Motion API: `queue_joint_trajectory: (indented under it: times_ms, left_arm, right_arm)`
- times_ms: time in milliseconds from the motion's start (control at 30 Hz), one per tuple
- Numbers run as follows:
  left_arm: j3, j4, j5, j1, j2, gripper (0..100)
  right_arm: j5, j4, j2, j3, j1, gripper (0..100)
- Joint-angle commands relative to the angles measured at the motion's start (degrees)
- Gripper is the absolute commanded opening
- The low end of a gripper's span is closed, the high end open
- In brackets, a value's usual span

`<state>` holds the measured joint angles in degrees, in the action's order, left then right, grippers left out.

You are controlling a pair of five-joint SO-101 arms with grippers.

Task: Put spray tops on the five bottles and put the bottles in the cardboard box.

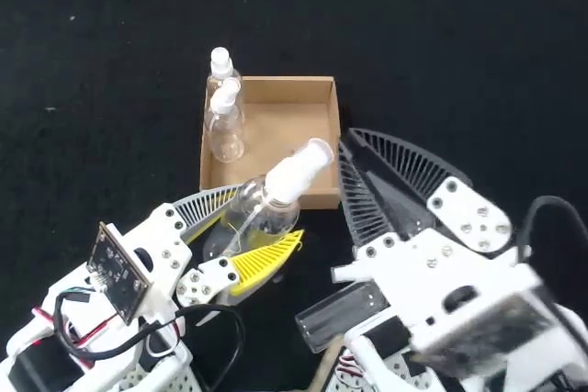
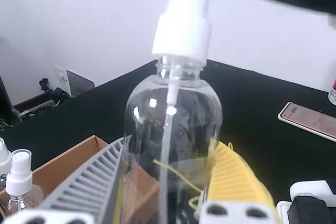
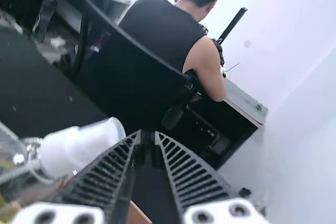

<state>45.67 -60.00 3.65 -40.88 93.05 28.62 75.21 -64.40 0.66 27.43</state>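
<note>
My left gripper (image 1: 260, 224) is shut on a clear bottle (image 1: 257, 213) with a white spray top (image 1: 299, 170). It holds the bottle tilted just in front of the cardboard box (image 1: 312, 89), with the top over the near wall. In the left wrist view the bottle (image 2: 173, 124) stands between the grey finger (image 2: 89, 187) and the yellow finger (image 2: 231, 182). My right gripper (image 1: 344, 142) is shut and holds nothing; its black tips are just right of the spray top (image 3: 79, 148). A capped bottle (image 1: 225, 126) stands in the box's left side. Another (image 1: 220, 66) is at its far left corner.
The box (image 2: 68, 161) lies on a black table cloth (image 1: 459, 61). A phone (image 2: 310, 119) lies on the table off to the side. Behind the table a person sits at a desk, away from the task's things.
</note>
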Motion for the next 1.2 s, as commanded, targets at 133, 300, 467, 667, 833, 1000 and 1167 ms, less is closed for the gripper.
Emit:
queue_joint_trajectory:
  times_ms: [133, 300, 467, 667, 833, 1000, 1167]
  left_arm:
    - [-4.2, 2.1, 0.9, 11.0, 0.4, 3]
    - [-4.0, 7.3, 0.9, 26.5, 0.4, 3]
    - [-0.7, 9.1, 0.4, 44.4, 0.4, 3]
    - [17.9, 30.9, -5.6, 61.4, 0.3, 3]
    - [39.0, 60.0, -10.1, 70.0, 0.3, 3]
    - [51.9, 74.7, -10.1, 74.2, 0.2, 3]
    - [52.2, 72.2, -10.0, 78.7, -0.4, 3]
  right_arm:
    - [-12.7, -6.0, 4.8, 8.6, 3.9, 1.5]
    - [-13.5, -3.9, 4.7, 12.7, 4.9, 1.5]
    - [-13.4, 4.7, 3.6, 13.1, 4.9, 1.5]
    - [-13.4, 5.3, -2.2, 6.4, 4.9, 1.5]
    - [-13.4, 3.0, -7.2, -9.6, 4.9, 1.4]
    - [-13.4, -11.2, -15.4, -33.7, 4.9, 1.2]
    - [-13.5, -31.7, -25.0, -61.4, 2.7, 1.2]
